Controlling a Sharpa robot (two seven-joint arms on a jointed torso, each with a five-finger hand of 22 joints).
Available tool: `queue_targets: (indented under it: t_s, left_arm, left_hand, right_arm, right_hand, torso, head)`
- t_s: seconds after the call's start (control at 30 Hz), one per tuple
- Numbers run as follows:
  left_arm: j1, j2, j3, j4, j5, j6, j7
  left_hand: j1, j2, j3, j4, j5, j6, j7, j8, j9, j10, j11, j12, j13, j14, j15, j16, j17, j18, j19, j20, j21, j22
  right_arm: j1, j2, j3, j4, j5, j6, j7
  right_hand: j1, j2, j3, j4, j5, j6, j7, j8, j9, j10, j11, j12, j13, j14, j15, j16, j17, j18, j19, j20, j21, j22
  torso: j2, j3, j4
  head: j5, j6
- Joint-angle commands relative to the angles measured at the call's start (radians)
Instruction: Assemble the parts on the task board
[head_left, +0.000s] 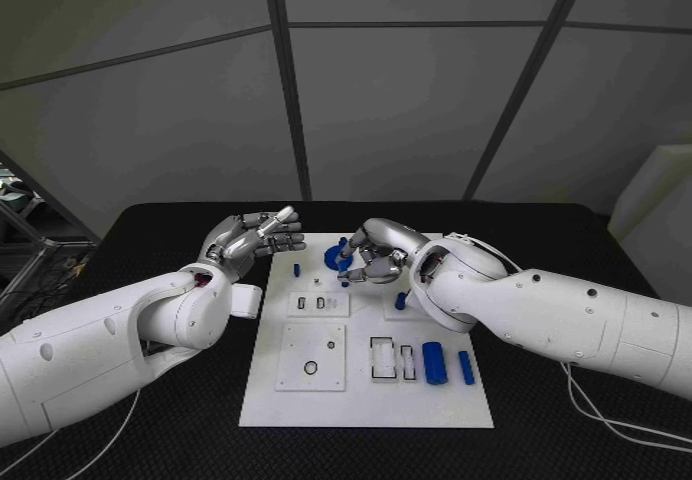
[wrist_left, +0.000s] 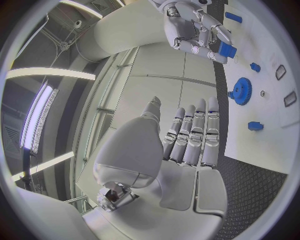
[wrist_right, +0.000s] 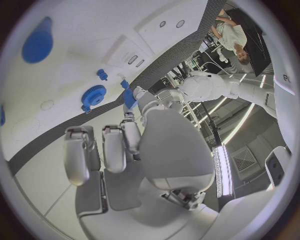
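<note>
The white task board (head_left: 368, 400) lies in the middle of the black table. At its far end a blue gear (head_left: 336, 258) (wrist_left: 240, 91) (wrist_right: 94, 95) sits on the board. My right hand (head_left: 378, 255) (wrist_left: 197, 27) hovers beside the gear and pinches a small blue block (wrist_left: 226, 49) (wrist_right: 129, 97) at its fingertips. My left hand (head_left: 253, 240) (wrist_left: 187, 145) is raised over the board's far left corner, fingers stretched out, holding nothing. Small blue pegs (head_left: 296, 269) (head_left: 400, 299) stand on the board. Two blue cylinders (head_left: 433, 358) (head_left: 466, 367) lie near its right edge.
A square inset plate with holes (head_left: 313, 355) and rectangular recesses (head_left: 382, 358) take up the board's near half. White cables (head_left: 591, 400) trail over the table at the right. A metal rack (head_left: 29, 260) stands off the table's left side.
</note>
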Motion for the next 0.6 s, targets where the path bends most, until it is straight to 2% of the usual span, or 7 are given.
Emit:
queue_targets:
  t_s: [0.03, 0.1, 0.23, 0.33, 0.6]
  left_arm:
    - [0.002, 0.002, 0.001, 0.000, -0.001, 0.012, 0.002]
    - [0.002, 0.001, 0.001, 0.000, -0.001, 0.012, 0.002]
    - [0.002, 0.001, 0.001, 0.000, -0.001, 0.011, 0.002]
    - [0.002, 0.003, 0.001, 0.000, -0.001, 0.013, 0.002]
    - [0.002, 0.005, 0.001, -0.002, -0.001, 0.014, 0.002]
  left_hand:
    - [0.000, 0.007, 0.000, -0.007, -0.001, 0.004, 0.001, -0.005, -0.002, 0.008, 0.002, -0.006, -0.001, 0.000, 0.007, -0.004, -0.001, -0.013, 0.008, -0.002, -0.006, -0.002]
    - [0.000, 0.007, 0.000, -0.007, -0.001, 0.004, 0.001, -0.005, -0.002, 0.008, 0.002, -0.006, -0.001, 0.000, 0.007, -0.004, -0.001, -0.013, 0.008, -0.002, -0.006, -0.002]
    - [0.000, 0.007, -0.001, -0.008, -0.001, 0.005, 0.000, -0.005, -0.002, 0.009, 0.002, -0.007, -0.001, 0.001, 0.007, -0.005, -0.001, -0.013, 0.008, -0.002, -0.006, -0.002]
    - [0.000, 0.007, -0.001, -0.008, -0.001, 0.005, 0.000, -0.005, -0.002, 0.009, 0.002, -0.007, -0.001, 0.001, 0.007, -0.005, -0.001, -0.013, 0.008, -0.002, -0.006, -0.002]
    - [0.000, 0.007, -0.001, -0.008, -0.001, 0.005, 0.000, -0.005, -0.002, 0.009, 0.002, -0.007, -0.001, 0.001, 0.007, -0.005, -0.001, -0.013, 0.008, -0.002, -0.006, -0.002]
  right_arm:
    - [-0.004, 0.017, -0.001, -0.001, -0.067, -0.010, -0.076]
    - [-0.010, 0.026, -0.002, -0.001, -0.076, -0.009, -0.085]
    - [-0.024, 0.043, -0.006, -0.003, -0.096, -0.008, -0.099]
    - [-0.031, 0.053, -0.018, -0.004, -0.115, -0.007, -0.106]
    - [-0.040, 0.064, -0.028, -0.006, -0.138, 0.002, -0.113]
  right_hand:
    - [-0.001, 0.005, 0.004, 0.000, 0.005, 0.005, -0.001, 0.002, 0.002, -0.002, -0.006, 0.003, -0.001, 0.054, -0.009, 0.001, 0.023, -0.012, 0.095, -0.007, 0.004, 0.250]
    - [-0.002, 0.003, 0.003, -0.002, 0.005, 0.005, -0.001, 0.001, 0.002, -0.002, -0.006, 0.003, -0.001, 0.054, -0.009, 0.001, 0.023, -0.012, 0.095, -0.008, 0.004, 0.250]
    - [-0.004, 0.001, 0.002, -0.003, 0.006, 0.006, -0.001, 0.001, 0.002, -0.003, -0.006, 0.002, -0.002, 0.054, -0.009, 0.001, 0.023, -0.012, 0.095, -0.008, 0.004, 0.249]
    - [-0.006, 0.000, 0.002, -0.003, 0.006, 0.006, -0.001, 0.000, 0.002, -0.004, -0.006, 0.001, -0.003, 0.054, -0.009, 0.001, 0.023, -0.012, 0.095, -0.008, 0.004, 0.249]
    - [-0.010, -0.002, 0.001, -0.004, 0.007, 0.007, 0.000, -0.001, 0.002, -0.003, -0.006, 0.002, -0.002, 0.054, -0.009, 0.001, 0.024, -0.012, 0.095, -0.008, 0.004, 0.250]
  torso:
    - [0.002, 0.0004, -0.0015]
    - [0.001, -0.0001, -0.0017]
    - [0.001, 0.0024, -0.0050]
    - [0.000, 0.0027, -0.0029]
    - [-0.001, 0.0029, -0.0032]
  head:
    - [0.007, -0.004]
    - [0.008, -0.007]
    - [0.015, -0.010]
    - [0.016, -0.015]
    - [0.018, -0.019]
